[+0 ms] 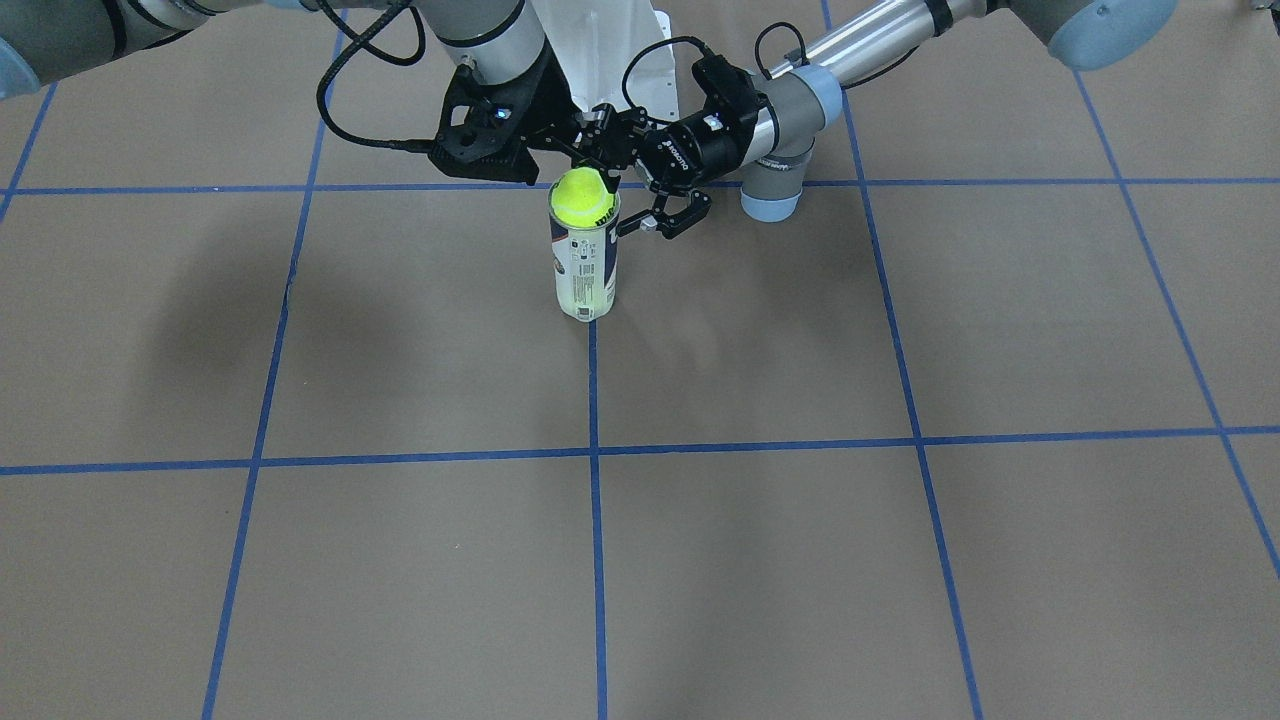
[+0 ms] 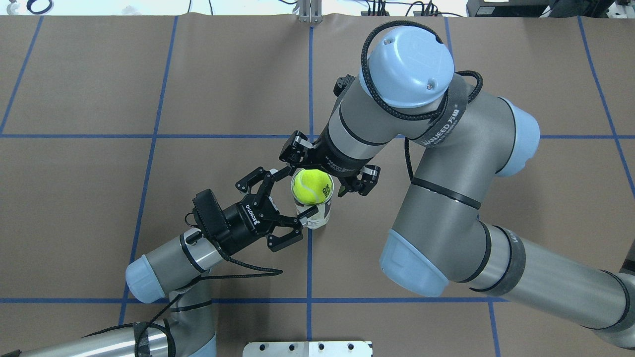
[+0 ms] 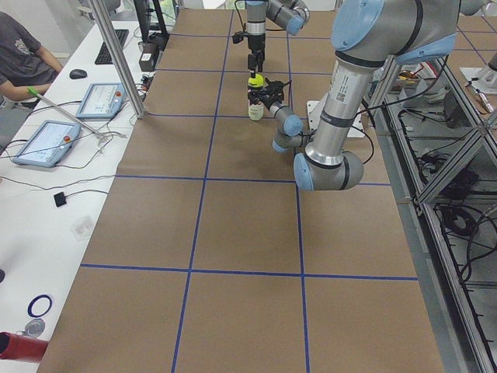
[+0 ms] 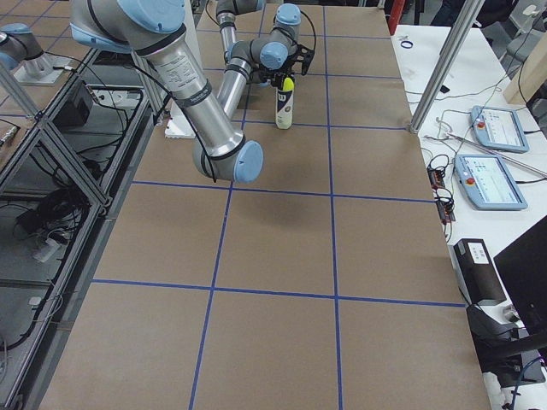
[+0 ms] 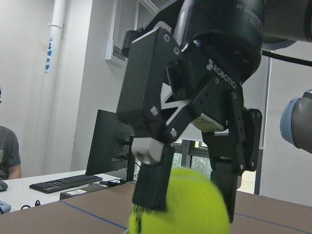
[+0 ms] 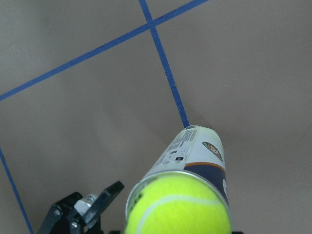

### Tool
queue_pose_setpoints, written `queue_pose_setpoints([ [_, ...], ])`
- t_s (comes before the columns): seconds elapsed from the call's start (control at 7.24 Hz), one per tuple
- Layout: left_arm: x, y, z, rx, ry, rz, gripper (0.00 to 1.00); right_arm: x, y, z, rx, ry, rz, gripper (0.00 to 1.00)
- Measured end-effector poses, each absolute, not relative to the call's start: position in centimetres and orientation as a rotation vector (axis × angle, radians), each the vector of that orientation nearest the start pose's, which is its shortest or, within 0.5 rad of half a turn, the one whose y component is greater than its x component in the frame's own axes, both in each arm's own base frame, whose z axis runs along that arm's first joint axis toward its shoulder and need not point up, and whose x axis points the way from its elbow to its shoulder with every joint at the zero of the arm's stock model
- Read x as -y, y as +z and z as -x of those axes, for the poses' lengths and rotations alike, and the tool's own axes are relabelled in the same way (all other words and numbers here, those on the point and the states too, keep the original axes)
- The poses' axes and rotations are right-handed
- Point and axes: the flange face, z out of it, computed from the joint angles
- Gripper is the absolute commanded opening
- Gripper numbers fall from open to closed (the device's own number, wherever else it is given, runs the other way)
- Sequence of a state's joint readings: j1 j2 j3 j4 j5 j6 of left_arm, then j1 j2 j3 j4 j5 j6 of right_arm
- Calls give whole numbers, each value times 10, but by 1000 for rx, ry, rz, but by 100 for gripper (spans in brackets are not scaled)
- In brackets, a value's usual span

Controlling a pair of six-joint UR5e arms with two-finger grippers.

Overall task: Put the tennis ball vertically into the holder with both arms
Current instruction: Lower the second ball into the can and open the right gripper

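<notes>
One yellow-green felt tennis ball [image 2: 311, 187] sits at the mouth of one clear plastic cylindrical holder [image 1: 585, 262], which stands upright on the brown paper-covered desk [image 1: 800, 560]. The right tool [image 2: 322, 177], descending vertically, is opening to release the ball at the rim. The left tool [image 2: 296, 208] is spread wide around the holder, fingers apparently not clamping, presumably to steady it. Two arms are engaged.
</notes>
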State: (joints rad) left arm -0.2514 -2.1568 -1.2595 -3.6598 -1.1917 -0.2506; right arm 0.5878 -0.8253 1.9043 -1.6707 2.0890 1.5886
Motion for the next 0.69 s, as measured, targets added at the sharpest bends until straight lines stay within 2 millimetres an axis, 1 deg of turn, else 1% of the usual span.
queue_pose_setpoints([
  [0.41,315,274,-546,-1489,102,-1744,99,417,93,437,1065,305,194,100],
  [0.69,315,273,-548,-1491,101,-1743,99,421,94,431,1068,309,203,100],
])
